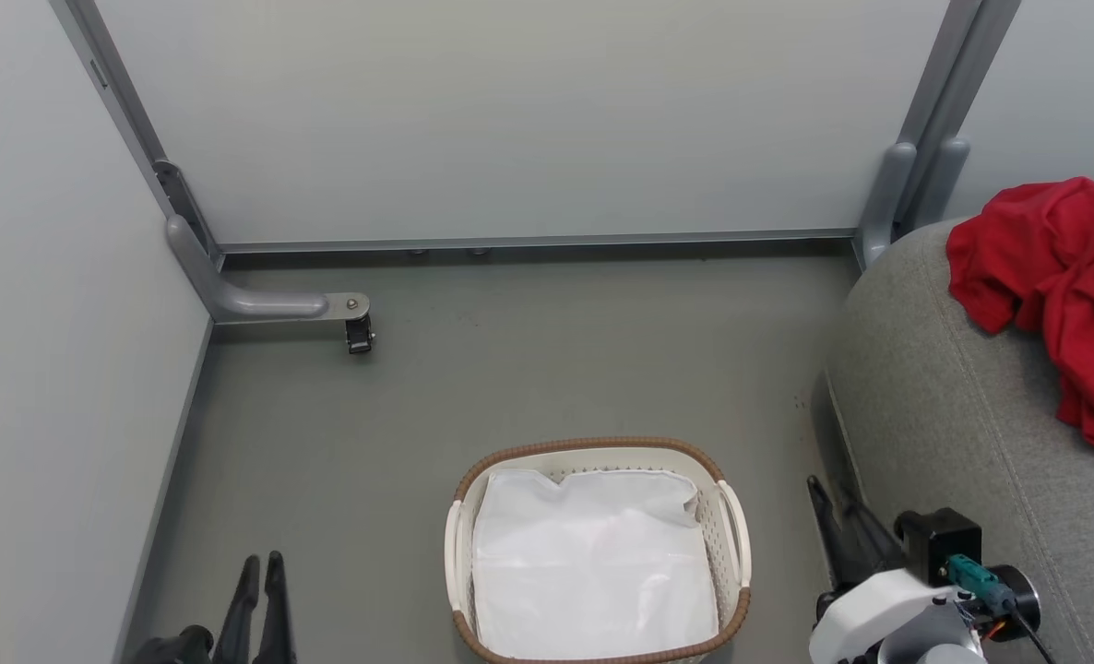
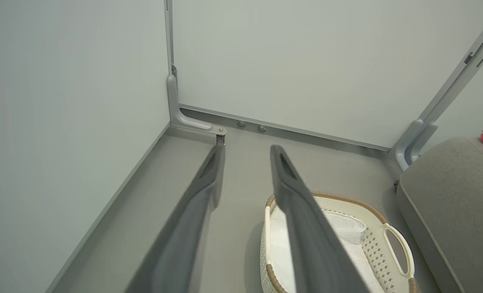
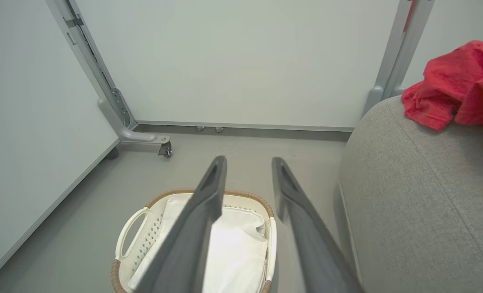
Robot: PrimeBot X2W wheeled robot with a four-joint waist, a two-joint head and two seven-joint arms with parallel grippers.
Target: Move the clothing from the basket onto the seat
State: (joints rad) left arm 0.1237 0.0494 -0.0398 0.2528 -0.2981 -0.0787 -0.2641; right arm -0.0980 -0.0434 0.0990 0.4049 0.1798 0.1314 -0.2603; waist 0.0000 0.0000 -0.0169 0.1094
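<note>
The clothing (image 1: 1064,295) lies crumpled on the seat (image 1: 953,415), apart from the basket (image 1: 598,553) on the floor, which holds a white liner (image 1: 593,563). Left gripper (image 2: 247,151) and right gripper (image 3: 249,162): fingers spread, gripping nothing

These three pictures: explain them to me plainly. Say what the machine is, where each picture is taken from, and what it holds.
It is a wheeled robot with two arms, each ending in two long dark fingers. One picture looks down from its head: the left gripper shows at the lower left, the right gripper at the lower right. The other two come from cameras on each wrist, looking along that arm's own fingers. On the grey floor stands the basket, with just its white liner inside. The red clothing already lies on the grey seat at the right. Both sets of jaws stand apart with nothing between them, so nothing is held.
</note>
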